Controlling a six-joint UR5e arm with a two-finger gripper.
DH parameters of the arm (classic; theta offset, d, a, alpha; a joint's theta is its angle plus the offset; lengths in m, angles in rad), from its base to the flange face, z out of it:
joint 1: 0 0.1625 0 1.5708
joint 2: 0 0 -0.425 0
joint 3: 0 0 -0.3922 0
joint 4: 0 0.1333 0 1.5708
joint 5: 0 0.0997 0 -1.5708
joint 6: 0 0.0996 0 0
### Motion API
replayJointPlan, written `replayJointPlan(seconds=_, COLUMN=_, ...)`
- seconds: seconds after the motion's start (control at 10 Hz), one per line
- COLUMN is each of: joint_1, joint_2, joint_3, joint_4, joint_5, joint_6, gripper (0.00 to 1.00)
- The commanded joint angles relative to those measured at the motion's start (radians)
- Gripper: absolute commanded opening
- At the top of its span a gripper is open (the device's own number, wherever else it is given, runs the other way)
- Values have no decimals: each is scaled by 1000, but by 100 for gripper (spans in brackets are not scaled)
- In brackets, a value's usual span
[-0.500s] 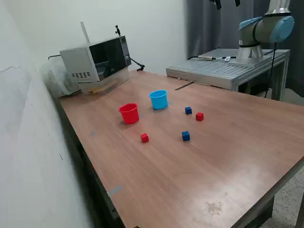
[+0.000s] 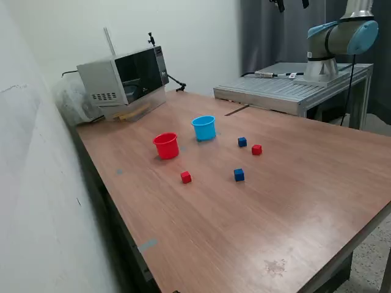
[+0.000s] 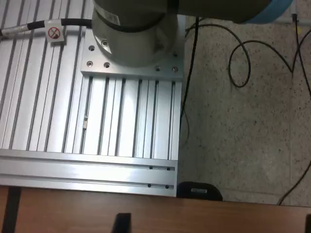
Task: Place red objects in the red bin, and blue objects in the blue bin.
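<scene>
Here four cubes (image 2: 238, 175) lie loose beside both cups (image 2: 166, 146).

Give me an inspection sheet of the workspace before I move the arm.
Surface: wooden table, a pale stain near its front edge.
Job's things: red cup and blue cup upright; two red cubes and two blue cubes loose on the table, none in a cup.
Clutter: microwave-like box at the table's far corner.
Pincer: not in view; the wrist view shows the ribbed metal plate and the arm base.
Cables: black cables on the floor; one taped along the plate.
Surroundings: white wall, dark curtain.
</scene>
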Motion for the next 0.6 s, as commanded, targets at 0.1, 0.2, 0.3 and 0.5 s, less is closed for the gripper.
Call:
replayJointPlan(seconds=0.1, joint_1=0, joint_2=0, joint_3=0, joint_4=0, joint_5=0, joint_6=0, gripper=100)
replayJointPlan(seconds=0.2, joint_1=0, joint_2=0, joint_3=0, joint_4=0, joint_5=-1, joint_6=0, gripper=100)
replayJointPlan(seconds=0.3, joint_1=0, joint_2=2, joint_3=0, joint_4=0, joint_5=3, joint_6=5, gripper=100)
replayJointPlan(seconds=0.5, joint_1=4, joint_2=26, joint_3=-35, joint_4=-97, joint_5=23, joint_6=8, gripper=100)
